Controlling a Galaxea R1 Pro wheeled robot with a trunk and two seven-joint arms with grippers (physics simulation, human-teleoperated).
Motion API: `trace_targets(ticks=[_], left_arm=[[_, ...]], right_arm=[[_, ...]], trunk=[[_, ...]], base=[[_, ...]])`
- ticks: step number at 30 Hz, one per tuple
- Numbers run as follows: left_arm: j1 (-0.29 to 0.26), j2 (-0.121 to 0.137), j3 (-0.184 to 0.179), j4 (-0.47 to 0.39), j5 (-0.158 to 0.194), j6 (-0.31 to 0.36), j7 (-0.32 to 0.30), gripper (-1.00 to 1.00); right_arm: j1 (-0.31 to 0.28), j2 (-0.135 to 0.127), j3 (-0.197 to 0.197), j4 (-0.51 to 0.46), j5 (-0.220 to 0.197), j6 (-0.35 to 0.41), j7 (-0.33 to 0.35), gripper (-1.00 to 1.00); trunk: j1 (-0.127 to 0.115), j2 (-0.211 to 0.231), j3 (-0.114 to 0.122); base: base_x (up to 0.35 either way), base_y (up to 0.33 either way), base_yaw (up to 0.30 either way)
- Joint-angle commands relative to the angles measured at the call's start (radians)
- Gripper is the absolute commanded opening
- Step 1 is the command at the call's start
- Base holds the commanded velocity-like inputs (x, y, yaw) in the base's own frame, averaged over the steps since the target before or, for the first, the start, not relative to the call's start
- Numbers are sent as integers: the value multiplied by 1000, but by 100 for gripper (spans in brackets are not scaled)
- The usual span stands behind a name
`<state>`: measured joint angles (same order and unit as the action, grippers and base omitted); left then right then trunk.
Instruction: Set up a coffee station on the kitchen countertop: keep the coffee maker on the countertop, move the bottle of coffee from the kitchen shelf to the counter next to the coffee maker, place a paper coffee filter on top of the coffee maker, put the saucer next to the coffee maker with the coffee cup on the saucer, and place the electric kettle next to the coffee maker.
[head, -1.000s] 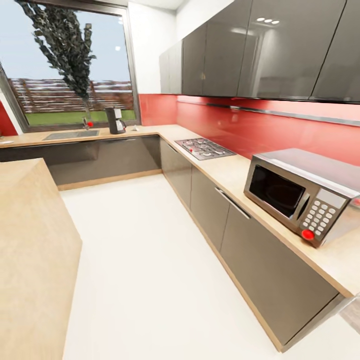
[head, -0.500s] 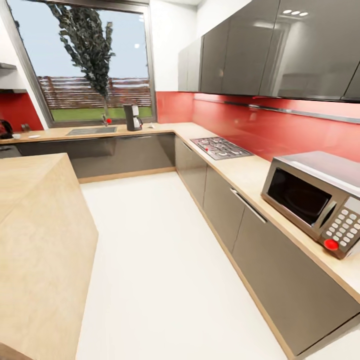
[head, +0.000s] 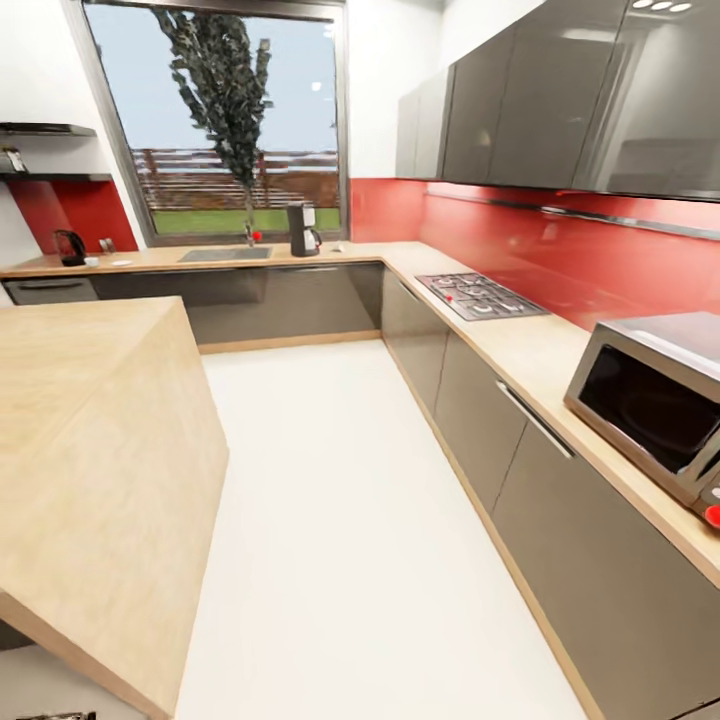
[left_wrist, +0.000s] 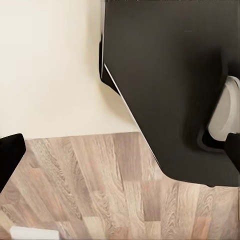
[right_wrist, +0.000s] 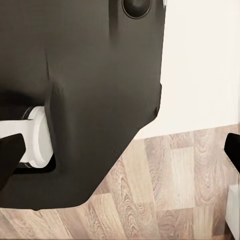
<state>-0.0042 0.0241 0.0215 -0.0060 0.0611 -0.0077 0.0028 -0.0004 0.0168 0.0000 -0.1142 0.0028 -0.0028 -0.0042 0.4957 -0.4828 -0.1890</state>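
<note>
Head view: the coffee maker (head: 303, 230) stands upright on the kitchen countertop (head: 300, 254) by the window, with the electric kettle (head: 68, 246) far along it under the kitchen shelf (head: 55, 177).

Left wrist view: left gripper (left_wrist: 120, 150) fingers spread wide, empty, over wood floor.

Right wrist view: right gripper (right_wrist: 120, 155) likewise spread.

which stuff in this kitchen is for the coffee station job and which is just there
For the job:
coffee maker on the far countertop
kettle at that countertop's left end
dark shelf above it

Just there:
microwave
hob
sink
wooden island
</note>
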Motion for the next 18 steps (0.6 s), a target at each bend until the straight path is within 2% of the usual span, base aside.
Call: trace_targets(ticks=[1,12,18], left_arm=[[0,0,1,0,6,-5,0,100],[0,-1,1,0,6,-17,0,100],[0,-2,1,0,6,-20,0,100]], right_arm=[[1,0,0,-1,0,0,0,100],[1,0,0,-1,0,0,0,100],[0,0,0,-1,0,0,0,100]], trunk=[[-4,6,1],[-46,83,26],[-46,83,22]], base=[[0,0,249],[0,0,251],[0,0,252]])
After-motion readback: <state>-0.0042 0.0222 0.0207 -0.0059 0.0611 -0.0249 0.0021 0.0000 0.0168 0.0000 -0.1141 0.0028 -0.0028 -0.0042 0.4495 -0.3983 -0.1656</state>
